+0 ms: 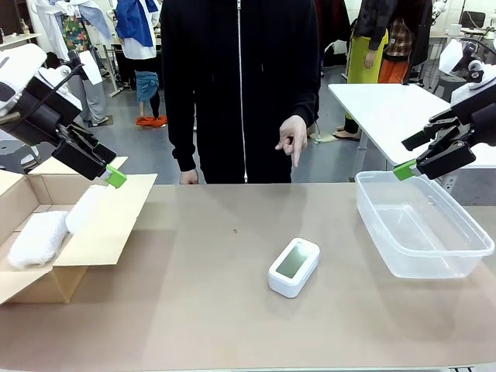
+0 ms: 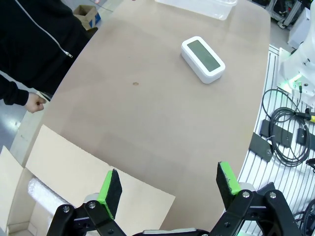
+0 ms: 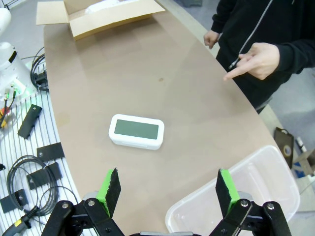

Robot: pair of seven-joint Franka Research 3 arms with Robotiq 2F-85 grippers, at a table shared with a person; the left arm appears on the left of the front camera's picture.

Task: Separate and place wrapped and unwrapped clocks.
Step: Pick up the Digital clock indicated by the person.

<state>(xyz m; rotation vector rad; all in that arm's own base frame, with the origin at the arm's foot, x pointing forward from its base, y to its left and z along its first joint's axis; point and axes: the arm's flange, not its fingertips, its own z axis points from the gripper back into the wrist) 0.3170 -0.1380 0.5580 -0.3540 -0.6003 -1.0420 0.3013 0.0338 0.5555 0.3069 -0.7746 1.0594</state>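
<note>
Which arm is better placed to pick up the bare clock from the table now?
Probably the right. The bare clock lies right of the table's middle, nearer the clear tub, over which the open right gripper hangs. The open left gripper is over the cardboard box, farther away.

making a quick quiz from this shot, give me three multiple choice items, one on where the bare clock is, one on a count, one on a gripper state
1. Where does the bare clock lie?
A. in the clear tub
B. on the open table
C. in the cardboard box

2. How many bubble-wrapped bundles lie in the cardboard box?
A. none
B. two
C. four

3. How stands the right gripper?
A. open, holding nothing
B. shut on the clock
C. shut on a bundle

Answers:
1 B: the clock rests on the brown table top, between the box and the clear tub.
2 B: one bundle and another bundle lie in the box.
3 A: its green pads stand wide apart over the tub's edge.
</note>
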